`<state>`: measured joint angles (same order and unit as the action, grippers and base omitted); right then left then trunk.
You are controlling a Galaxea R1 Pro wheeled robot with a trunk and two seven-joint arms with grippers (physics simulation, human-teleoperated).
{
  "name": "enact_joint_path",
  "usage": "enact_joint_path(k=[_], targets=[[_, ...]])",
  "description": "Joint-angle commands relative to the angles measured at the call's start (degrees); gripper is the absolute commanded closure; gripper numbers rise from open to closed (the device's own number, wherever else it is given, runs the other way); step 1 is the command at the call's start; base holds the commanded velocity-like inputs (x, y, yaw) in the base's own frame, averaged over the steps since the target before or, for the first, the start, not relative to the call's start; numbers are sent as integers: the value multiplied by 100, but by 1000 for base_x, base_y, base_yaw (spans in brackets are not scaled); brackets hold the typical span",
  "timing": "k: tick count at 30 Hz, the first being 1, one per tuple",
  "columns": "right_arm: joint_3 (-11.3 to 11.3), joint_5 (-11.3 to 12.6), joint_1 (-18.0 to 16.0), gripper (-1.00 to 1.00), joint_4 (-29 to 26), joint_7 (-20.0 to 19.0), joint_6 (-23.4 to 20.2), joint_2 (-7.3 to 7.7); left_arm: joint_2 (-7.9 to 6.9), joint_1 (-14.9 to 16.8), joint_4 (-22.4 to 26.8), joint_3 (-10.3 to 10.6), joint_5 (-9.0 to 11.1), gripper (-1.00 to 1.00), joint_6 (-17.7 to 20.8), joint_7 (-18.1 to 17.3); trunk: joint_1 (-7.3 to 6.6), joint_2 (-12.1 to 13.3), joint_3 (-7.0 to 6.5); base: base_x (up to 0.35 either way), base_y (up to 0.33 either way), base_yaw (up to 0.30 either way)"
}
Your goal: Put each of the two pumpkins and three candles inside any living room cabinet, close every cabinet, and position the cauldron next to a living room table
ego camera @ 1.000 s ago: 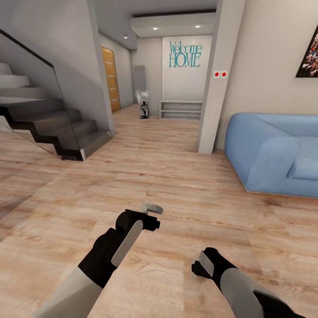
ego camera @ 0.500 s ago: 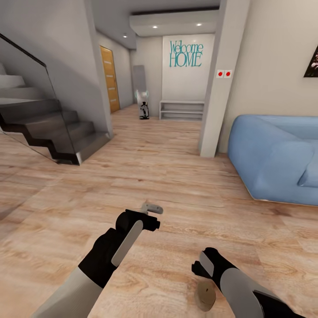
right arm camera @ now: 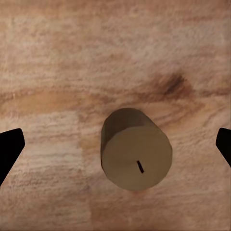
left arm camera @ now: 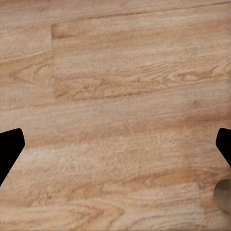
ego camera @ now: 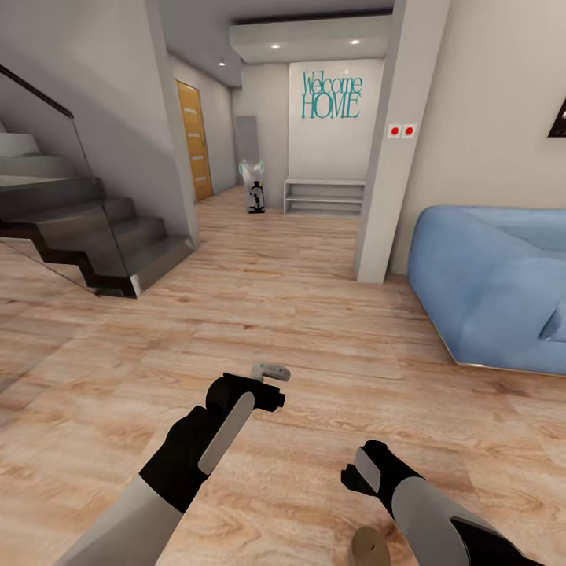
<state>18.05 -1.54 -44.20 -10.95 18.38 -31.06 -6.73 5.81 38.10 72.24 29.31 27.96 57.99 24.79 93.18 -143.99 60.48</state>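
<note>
Wood floor [ego camera: 314, 314]: one candle [right arm camera: 136, 149] upright beneath right gripper [right arm camera: 115, 144], jaws apart. Left gripper [left arm camera: 115, 149] likewise apart. Blue sofa [ego camera: 495, 291], staircase [ego camera: 86, 228] at left.

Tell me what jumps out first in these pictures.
A candle stands on the wood floor right below the open right gripper. A blue sofa sits at the right, dark stairs at the left, and teal Welcome Home lettering marks the far wall.

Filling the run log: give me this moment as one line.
phase: approach | target: candle upright on wood floor | right tool: open above candle, apart | left tool: open, over floor
</note>
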Motion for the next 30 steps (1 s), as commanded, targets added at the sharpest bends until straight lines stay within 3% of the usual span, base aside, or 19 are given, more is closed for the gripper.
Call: enact_joint_path(k=[1,11,30], targets=[[23,-16,-1,-100,-12,16,-32,-4,-1,4,9,7,62,-100,12,60,-1,-2,6,19,-6,0],[23,-15,-1,-100,-10,16,-32,-4,-3,4,37,12,68,-100,10,45,-1,-2,6,5,-2,0],[-66,-22,-25,-100,-71,16,-47,58,-1,4,29,12,69,-100,2,34,48,-28,426,0,0,0]])
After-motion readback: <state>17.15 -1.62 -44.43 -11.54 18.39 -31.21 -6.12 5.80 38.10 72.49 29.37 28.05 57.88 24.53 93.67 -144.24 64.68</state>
